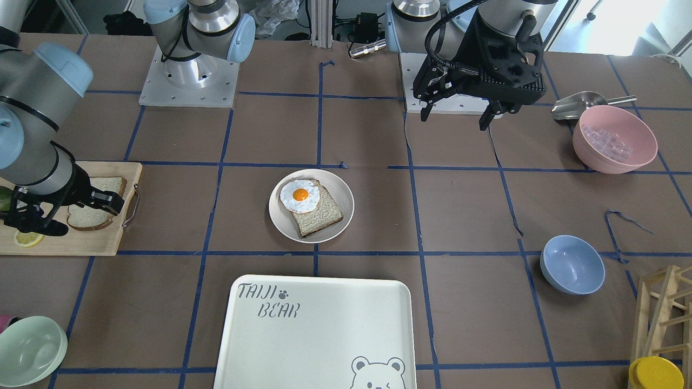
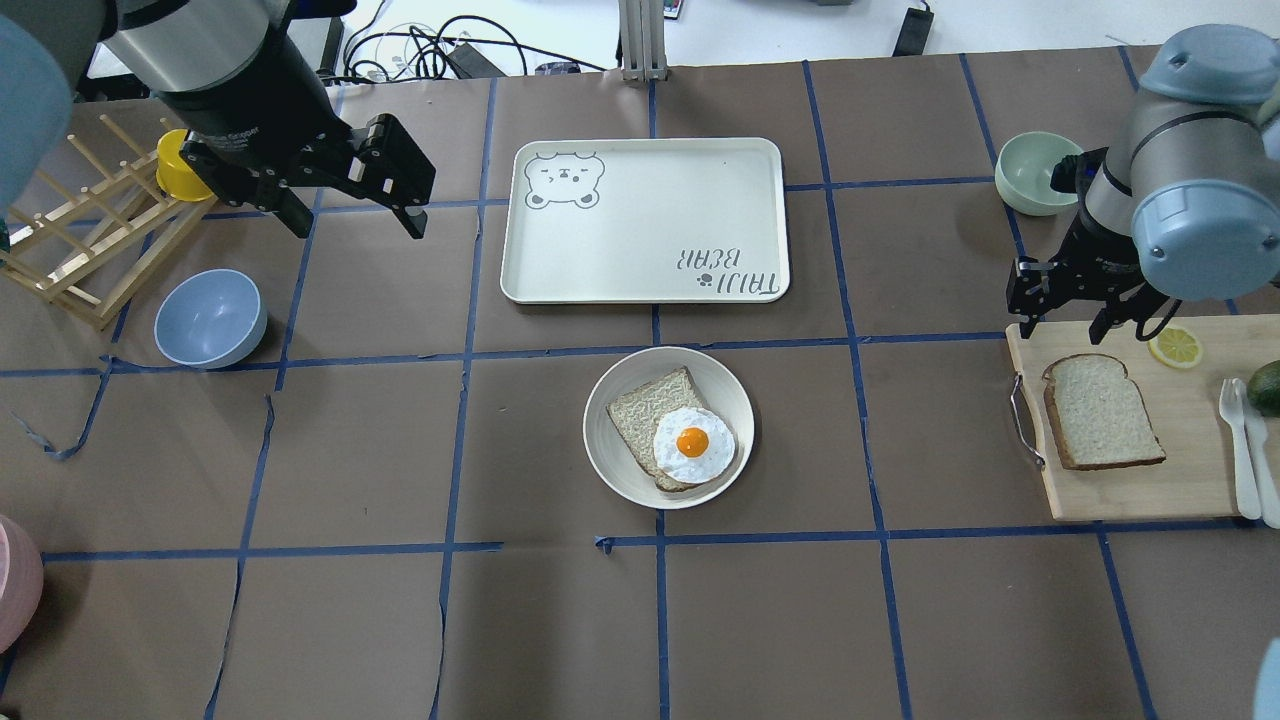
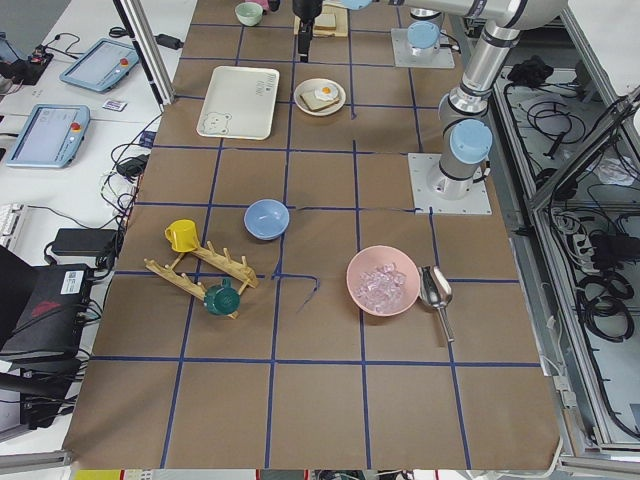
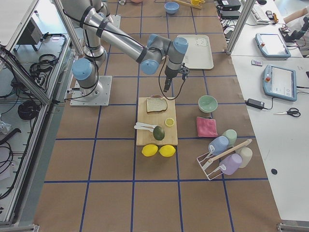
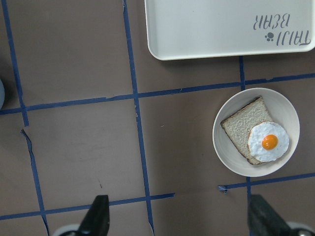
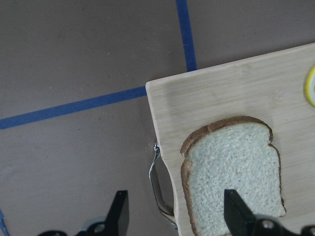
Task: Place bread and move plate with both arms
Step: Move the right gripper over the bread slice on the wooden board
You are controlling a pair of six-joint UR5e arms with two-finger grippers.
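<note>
The plain bread [image 2: 1100, 412] lies flat on a wooden cutting board [image 2: 1190, 470] at the right; it also shows in the right wrist view [image 6: 236, 172]. My right gripper [image 2: 1063, 322] is open and empty, hovering above the board's far left corner, just beyond the bread; its fingers [image 6: 118, 214] straddle the board's handle and the bread's edge. The cream plate [image 2: 612, 465] sits mid-table and holds a slice topped with a fried egg [image 2: 692, 442]. My left gripper [image 2: 357, 222] is open and empty, high over the table's left, far from the plate [image 5: 229, 157].
A white bear-print tray [image 2: 645, 220] lies beyond the plate. A blue bowl [image 2: 210, 318] and a wooden rack [image 2: 90, 240] are at the left, a green bowl [image 2: 1038, 172] at the far right. A lemon slice [image 2: 1176, 347], an avocado and cutlery share the board.
</note>
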